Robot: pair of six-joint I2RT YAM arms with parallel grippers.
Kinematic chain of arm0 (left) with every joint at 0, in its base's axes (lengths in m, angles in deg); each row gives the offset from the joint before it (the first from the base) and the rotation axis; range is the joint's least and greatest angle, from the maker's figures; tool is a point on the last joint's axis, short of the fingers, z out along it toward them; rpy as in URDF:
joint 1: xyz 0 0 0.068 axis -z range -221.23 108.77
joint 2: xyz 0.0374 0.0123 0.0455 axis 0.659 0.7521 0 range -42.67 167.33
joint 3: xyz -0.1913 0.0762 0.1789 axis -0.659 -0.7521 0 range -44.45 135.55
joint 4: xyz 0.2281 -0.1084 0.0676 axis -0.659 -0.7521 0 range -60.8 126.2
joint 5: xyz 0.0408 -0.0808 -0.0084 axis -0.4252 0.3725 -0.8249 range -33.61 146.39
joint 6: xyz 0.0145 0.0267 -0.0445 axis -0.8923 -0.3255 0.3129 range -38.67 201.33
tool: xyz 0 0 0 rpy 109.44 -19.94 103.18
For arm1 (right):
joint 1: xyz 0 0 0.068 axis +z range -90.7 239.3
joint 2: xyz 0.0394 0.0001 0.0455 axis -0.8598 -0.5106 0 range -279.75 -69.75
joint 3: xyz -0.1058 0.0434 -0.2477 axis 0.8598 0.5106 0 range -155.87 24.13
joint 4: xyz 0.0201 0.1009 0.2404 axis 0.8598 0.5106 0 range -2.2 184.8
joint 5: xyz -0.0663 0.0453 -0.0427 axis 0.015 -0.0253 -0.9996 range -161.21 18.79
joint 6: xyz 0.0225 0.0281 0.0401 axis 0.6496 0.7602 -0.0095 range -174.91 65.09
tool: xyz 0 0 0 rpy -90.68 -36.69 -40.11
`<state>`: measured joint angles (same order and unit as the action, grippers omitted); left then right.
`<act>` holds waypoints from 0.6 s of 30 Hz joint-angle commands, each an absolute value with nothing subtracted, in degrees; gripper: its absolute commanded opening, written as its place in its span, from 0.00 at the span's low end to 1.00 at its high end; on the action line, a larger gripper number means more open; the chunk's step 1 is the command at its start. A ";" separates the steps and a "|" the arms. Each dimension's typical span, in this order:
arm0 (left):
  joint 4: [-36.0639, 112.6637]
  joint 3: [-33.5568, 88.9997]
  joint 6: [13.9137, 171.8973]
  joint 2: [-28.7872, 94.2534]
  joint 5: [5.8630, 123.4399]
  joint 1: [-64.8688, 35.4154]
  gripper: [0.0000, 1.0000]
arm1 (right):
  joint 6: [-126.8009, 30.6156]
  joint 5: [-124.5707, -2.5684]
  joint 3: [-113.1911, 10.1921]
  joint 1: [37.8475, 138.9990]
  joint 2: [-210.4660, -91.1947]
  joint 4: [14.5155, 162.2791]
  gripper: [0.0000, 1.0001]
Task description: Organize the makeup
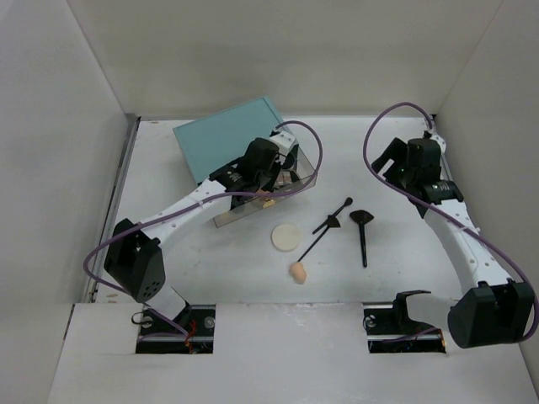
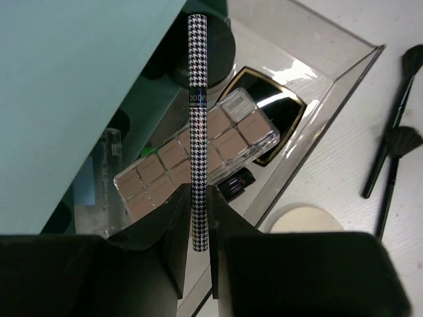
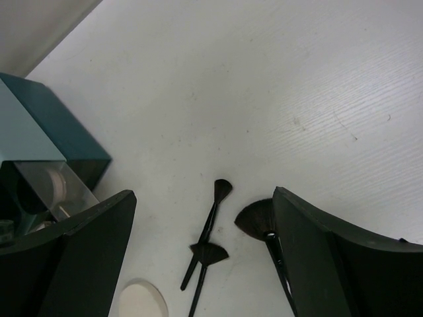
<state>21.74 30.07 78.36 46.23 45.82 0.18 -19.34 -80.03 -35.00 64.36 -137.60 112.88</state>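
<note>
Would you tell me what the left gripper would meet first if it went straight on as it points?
Probably the clear palette of beige powder pans in the open transparent drawer, straight beyond the left gripper and its houndstooth-patterned pencil; depth unclear.

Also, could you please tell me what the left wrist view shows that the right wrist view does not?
Only the left wrist view: a houndstooth pencil clamped in the left jaws, above a tan eyeshadow palette and a gold-rimmed black compact lying in the clear drawer. Only the right wrist view: the large fan brush and the open right jaws. Both: the teal box, the clear drawer, the cream puff and the two slimmer brushes.
</note>
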 commanded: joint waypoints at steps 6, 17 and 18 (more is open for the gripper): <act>23.01 30.35 78.78 43.82 47.33 -2.25 0.35 | -22.74 -79.30 -38.88 72.51 -139.71 109.95 0.93; 23.11 26.40 90.18 28.53 43.39 -12.42 1.00 | -27.75 -80.35 -36.08 89.29 -138.04 108.99 0.87; 22.84 25.44 92.99 27.56 42.16 -15.31 0.99 | -27.92 -80.61 -35.20 91.40 -137.87 108.55 0.87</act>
<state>21.96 27.65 84.86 31.48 46.52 -8.87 -25.46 -79.81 -36.22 86.65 -140.10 112.23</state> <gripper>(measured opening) 0.993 0.871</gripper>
